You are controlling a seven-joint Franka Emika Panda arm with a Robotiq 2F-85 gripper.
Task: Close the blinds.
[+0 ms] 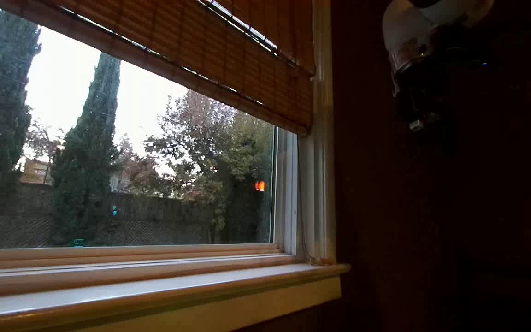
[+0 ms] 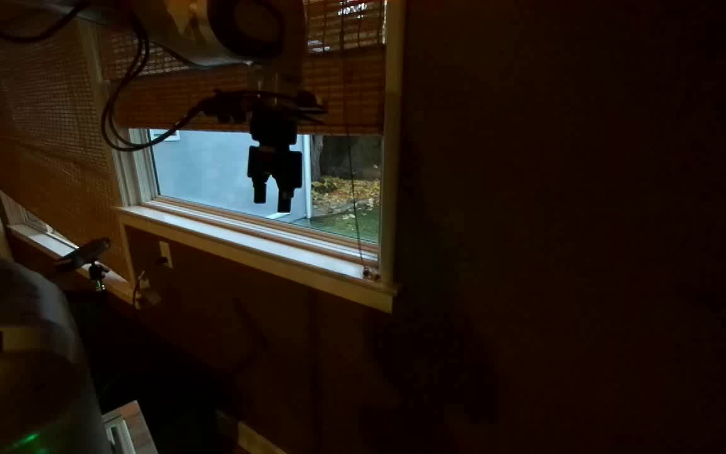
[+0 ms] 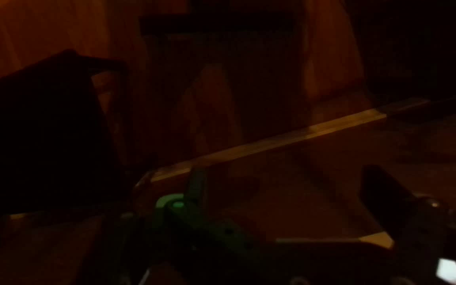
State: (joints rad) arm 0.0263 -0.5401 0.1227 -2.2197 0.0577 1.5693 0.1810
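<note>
The brown woven blinds point(image 1: 228, 60) hang over the upper part of the window, and they also show in an exterior view point(image 2: 363, 94). Their lower edge is well above the sill, with glass bare below. A thin cord point(image 2: 353, 195) hangs by the right side of the window down to the sill. My gripper point(image 2: 272, 198) points down in front of the bare glass, lower than the blinds' bottom edge and left of the cord. In the wrist view the two fingers of my gripper point(image 3: 285, 172) stand wide apart with nothing between them. The blinds are out of the wrist view.
The window sill point(image 2: 243, 243) juts out below the gripper. A second woven shade point(image 2: 48, 139) covers a window at the left. A small camera on a stand point(image 2: 86, 253) is near it. Loose cables point(image 2: 126, 135) hang from the arm. Dark furniture point(image 3: 42, 138) stands on the floor.
</note>
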